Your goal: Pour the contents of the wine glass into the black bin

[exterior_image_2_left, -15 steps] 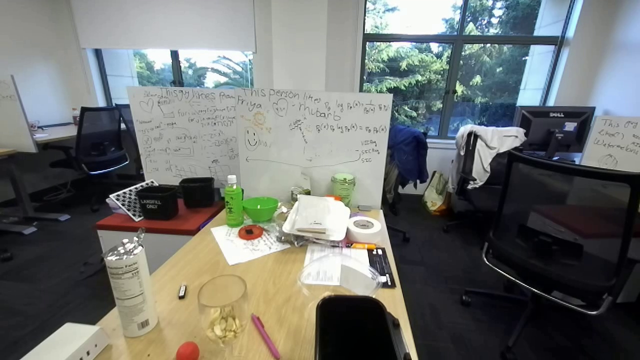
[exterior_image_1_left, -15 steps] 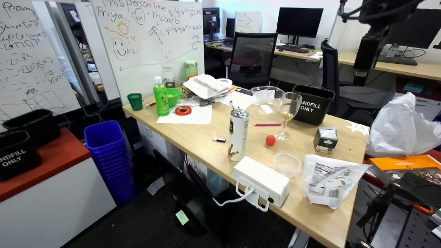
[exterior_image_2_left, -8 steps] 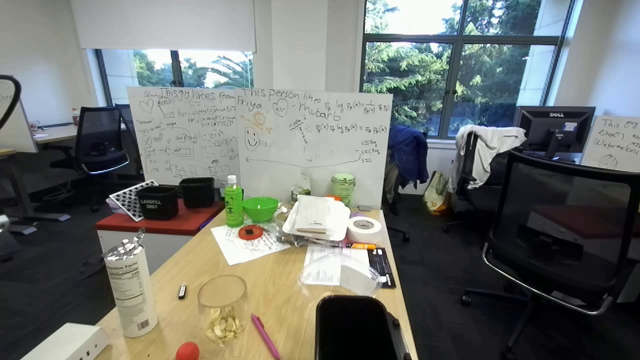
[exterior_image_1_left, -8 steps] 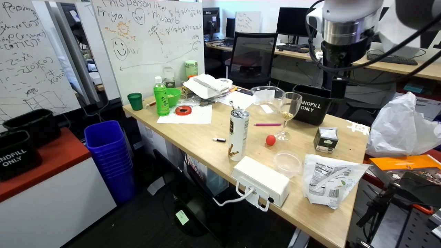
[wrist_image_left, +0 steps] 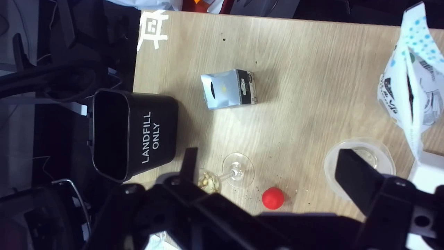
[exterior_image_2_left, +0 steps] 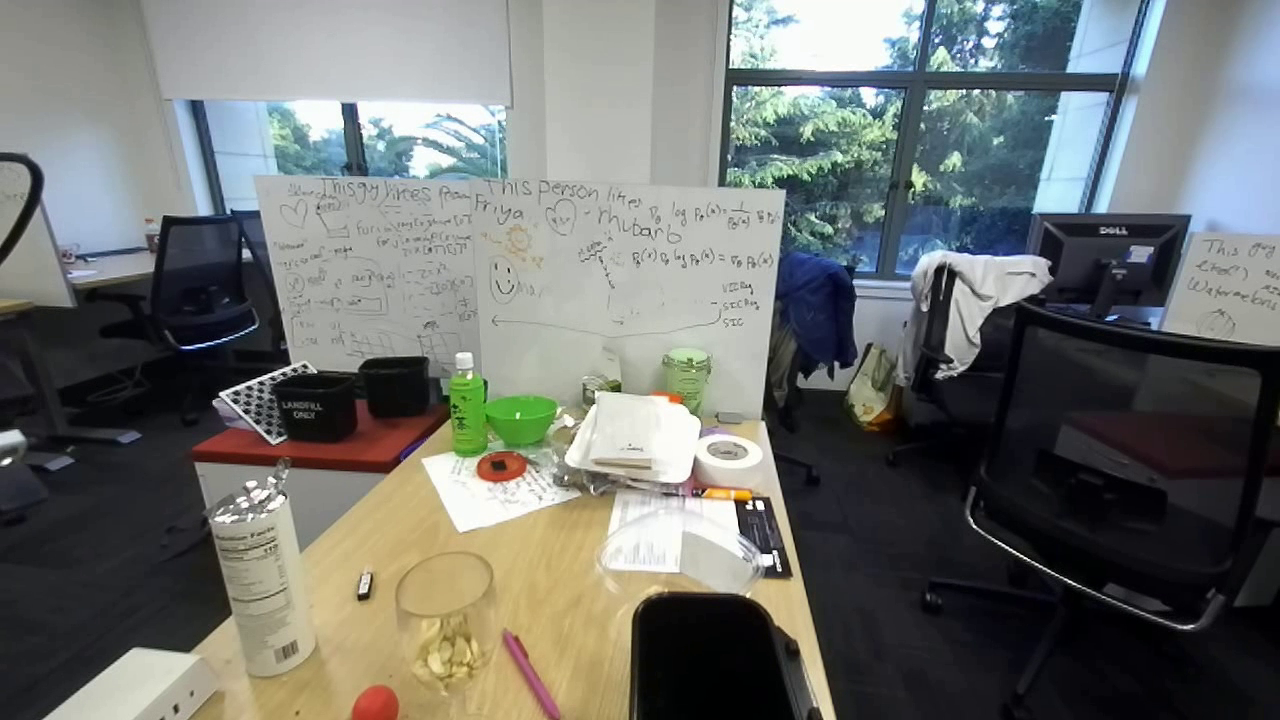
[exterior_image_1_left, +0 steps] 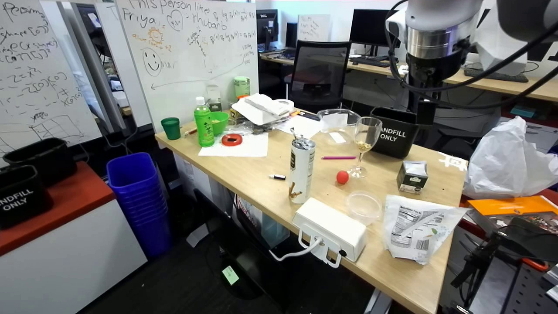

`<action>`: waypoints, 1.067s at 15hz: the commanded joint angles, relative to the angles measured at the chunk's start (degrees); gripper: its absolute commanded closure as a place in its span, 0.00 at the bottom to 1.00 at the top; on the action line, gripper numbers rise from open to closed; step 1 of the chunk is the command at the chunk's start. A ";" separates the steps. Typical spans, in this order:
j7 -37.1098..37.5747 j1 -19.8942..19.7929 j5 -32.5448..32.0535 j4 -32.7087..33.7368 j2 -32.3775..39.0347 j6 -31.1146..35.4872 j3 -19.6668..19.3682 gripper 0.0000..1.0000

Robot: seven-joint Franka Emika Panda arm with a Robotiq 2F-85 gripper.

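presently, one gripper: jaws parted wide, nothing between them, hanging above the table. one wine glass: upright on the table, foot down, bowl part-filled with pale bits, standing near the black bin yet apart from it. the bin: lidless, close to the table edge. pouring: not begun, by the look of it.

risks, with causes:
- toppled glass. the gripper covers part of the bowl in the wrist view; coming down on that line might clip the rim, and a thin stem should tip readily.
- cracked or slipping bowl. clear, curved, probably smooth; too firm a squeeze could break it, too light a one could let it swivel during the tilt.
- missed grasp. see-through walls likely make its true edges hard to judge.
- rolling ball. one red ball lies near the foot; a low sweep may send it into the glass.
- shoved bin. a sideways bump could push it off the edge.
- scattered bits. tilting too soon or too fast would probably drop them on the table, short of the bin's mouth.
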 commanded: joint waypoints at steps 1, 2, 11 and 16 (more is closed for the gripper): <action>0.18 1.08 -0.22 0.09 0.07 -0.25 -1.00 0.00; 0.18 1.08 -0.22 0.09 0.08 -0.25 -1.01 0.00; -0.53 4.28 -20.36 2.91 8.03 -0.57 2.05 0.00; 0.84 4.67 -36.96 4.58 16.39 1.98 -0.09 0.00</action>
